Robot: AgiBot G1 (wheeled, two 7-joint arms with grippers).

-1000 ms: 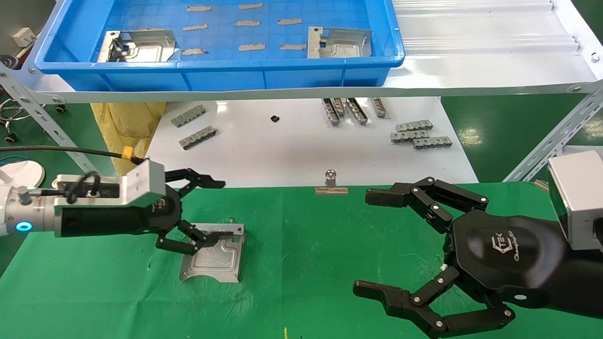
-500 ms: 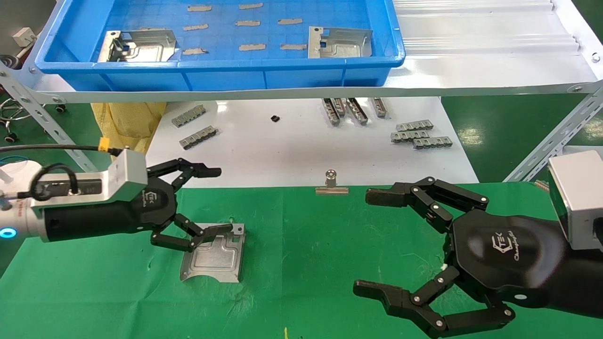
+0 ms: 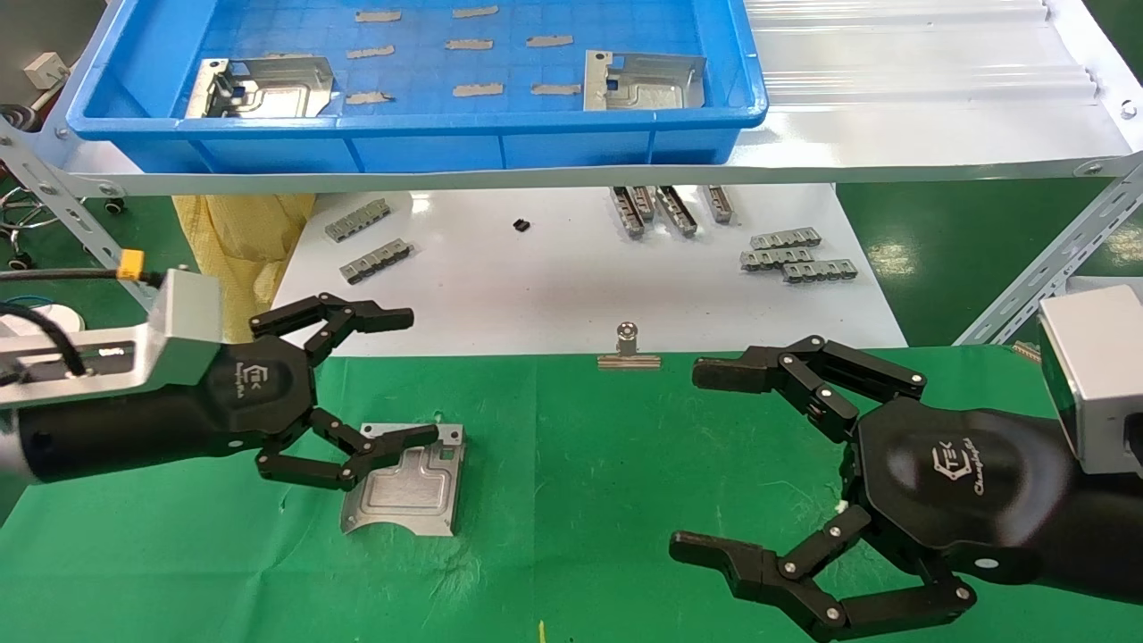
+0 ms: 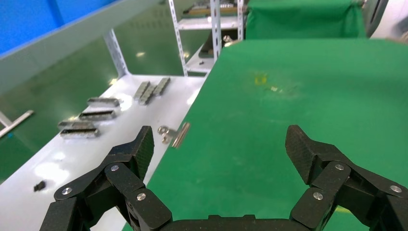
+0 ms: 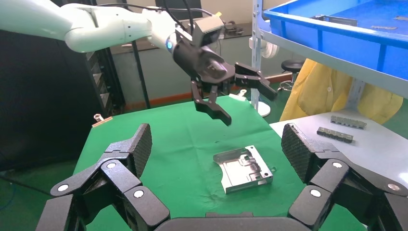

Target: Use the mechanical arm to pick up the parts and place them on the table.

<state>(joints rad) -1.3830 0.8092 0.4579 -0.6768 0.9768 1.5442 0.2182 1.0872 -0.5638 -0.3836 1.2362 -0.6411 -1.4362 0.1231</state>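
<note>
The left arm is running off the left edge of the head view, so only its silver wrist box and black palm are showing. The left tool [image 3: 379, 379] is hanging with its jointed fingers spread wide open, holding nothing. Its lower fingers are overlapping the far left corner of a silvery part [image 3: 406, 487] in the head view, while the right wrist view is showing that tool lifted clear above the part [image 5: 243, 169], not touching it. White "TEK" lettering is showing on its palm; a smaller line beneath it is too fine to read.

The part is lying flat on the green tabletop [image 3: 580, 464], its concave curved edge facing the robot. Two more parts [image 3: 259, 87] are lying in a blue bin [image 3: 429, 147] on the shelf above, one at each end, and the bin's far side is being cut off by the picture's top edge. A silver binder clip [image 3: 629, 353] is sitting at the tabletop's far edge.

The right tool [image 3: 705, 460] is hovering over the tabletop's right side, fingers wide apart and empty. Its palm is reading "TEK" with script below that looks like "Champion". Its arm is leaving the picture at the right.
</note>
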